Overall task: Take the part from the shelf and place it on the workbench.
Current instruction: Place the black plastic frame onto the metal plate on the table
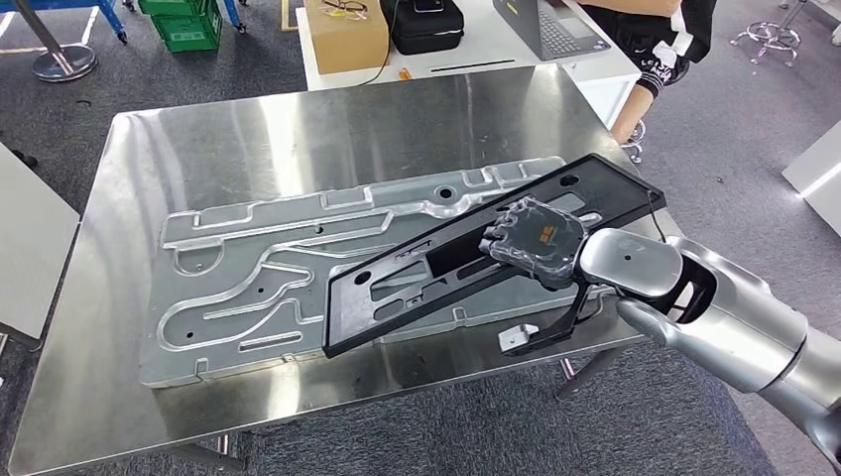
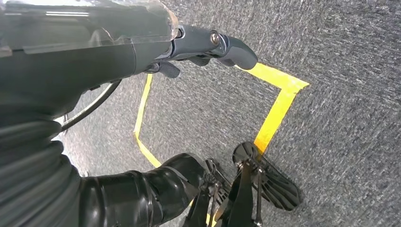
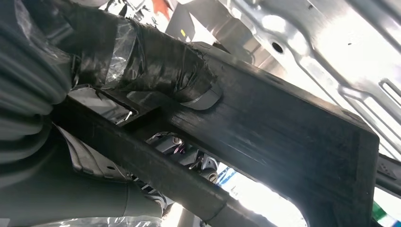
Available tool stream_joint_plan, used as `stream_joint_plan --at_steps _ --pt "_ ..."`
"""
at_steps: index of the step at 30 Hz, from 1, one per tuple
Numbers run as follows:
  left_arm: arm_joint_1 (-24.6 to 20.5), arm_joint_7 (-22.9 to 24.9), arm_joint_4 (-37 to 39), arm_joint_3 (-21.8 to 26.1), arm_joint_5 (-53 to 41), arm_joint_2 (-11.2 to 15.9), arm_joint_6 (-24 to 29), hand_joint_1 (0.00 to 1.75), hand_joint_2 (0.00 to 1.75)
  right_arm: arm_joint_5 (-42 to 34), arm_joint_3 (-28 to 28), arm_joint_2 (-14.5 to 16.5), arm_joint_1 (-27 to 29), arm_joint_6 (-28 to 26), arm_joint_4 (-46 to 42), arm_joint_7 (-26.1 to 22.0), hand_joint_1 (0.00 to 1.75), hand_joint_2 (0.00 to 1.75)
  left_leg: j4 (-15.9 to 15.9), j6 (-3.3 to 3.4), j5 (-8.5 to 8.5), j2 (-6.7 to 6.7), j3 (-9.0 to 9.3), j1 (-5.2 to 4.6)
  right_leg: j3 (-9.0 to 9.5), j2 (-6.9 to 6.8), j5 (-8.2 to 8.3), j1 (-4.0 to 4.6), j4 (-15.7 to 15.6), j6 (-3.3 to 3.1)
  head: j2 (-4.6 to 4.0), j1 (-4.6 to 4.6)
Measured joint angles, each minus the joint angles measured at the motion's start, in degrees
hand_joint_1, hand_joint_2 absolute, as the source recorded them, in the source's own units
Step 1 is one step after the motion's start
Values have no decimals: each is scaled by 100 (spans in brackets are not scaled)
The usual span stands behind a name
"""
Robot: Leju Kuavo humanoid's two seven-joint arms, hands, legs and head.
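Right robot hand [image 1: 533,241] gripping black part [image 1: 417,283], over workbench [image 1: 149,149]

Readable text: none in any view.
Orange mark on the back of the right robot hand [image 1: 537,238]: too small to read.
Sleeve print [image 1: 657,67]: white letters, illegible.

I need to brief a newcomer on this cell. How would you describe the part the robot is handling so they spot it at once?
Find the steel workbench; a silvery grooved plate lies on it. Slanted across that plate is the black part, a long flat frame with cut-out windows, held near its middle by the right hand. It is the only black piece there.
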Motion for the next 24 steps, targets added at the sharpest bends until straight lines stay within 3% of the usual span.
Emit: stream_joint_plan --at_steps 7,24 --pt "-29 64 0 22 -2 15 -17 0 175 -85 224 550 -239 48 138 -37 175 175 0 -1 2 -6 15 4 1 -16 -13 3 15 15 0 0" --pt "-16 171 0 233 109 217 69 0 175 -235 486 942 -384 67 337 -90 175 175 -3 -2 2 -9 18 4 8 -19 -18 4 20 13 0 1"
